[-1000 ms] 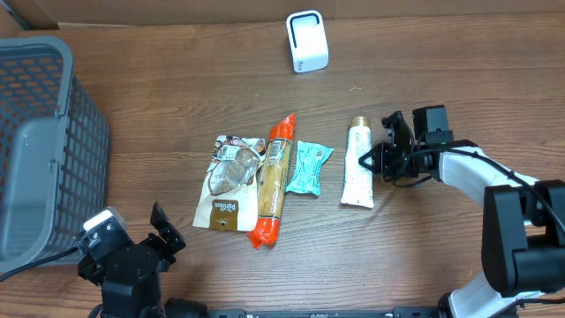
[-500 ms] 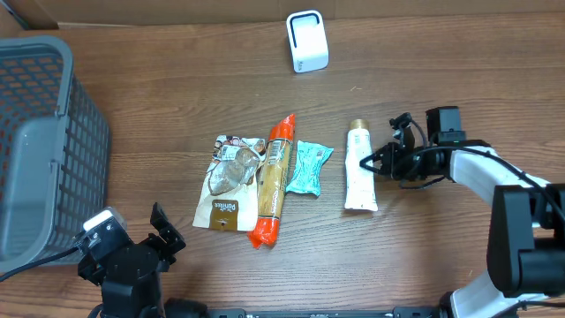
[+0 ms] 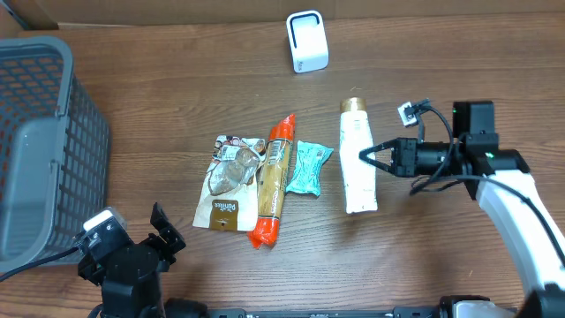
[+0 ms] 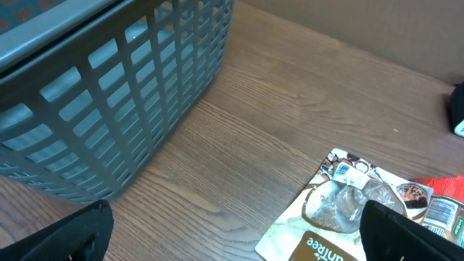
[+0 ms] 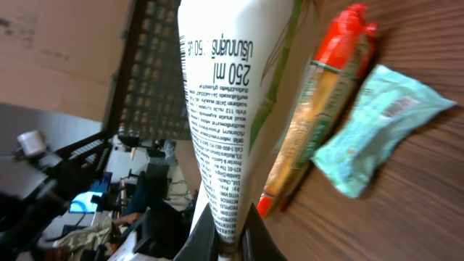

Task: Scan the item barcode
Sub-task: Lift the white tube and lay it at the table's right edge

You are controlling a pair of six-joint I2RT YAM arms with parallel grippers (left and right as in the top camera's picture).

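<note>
Wood-grain surface point(image 3: 441, 71): the white tube point(image 3: 357, 168) is held up above it, pinched in the right tool point(image 3: 365, 155); barcode can't be made out. Left tool point(image 4: 232, 225) gapes wide, fingers partly cut off.

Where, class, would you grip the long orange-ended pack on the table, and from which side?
Probably its far orange tip, from above, jaws across the width: the orange-ended pack lies flat, the pouch and teal packet crowd its middle, and that tip pokes clear.
</note>
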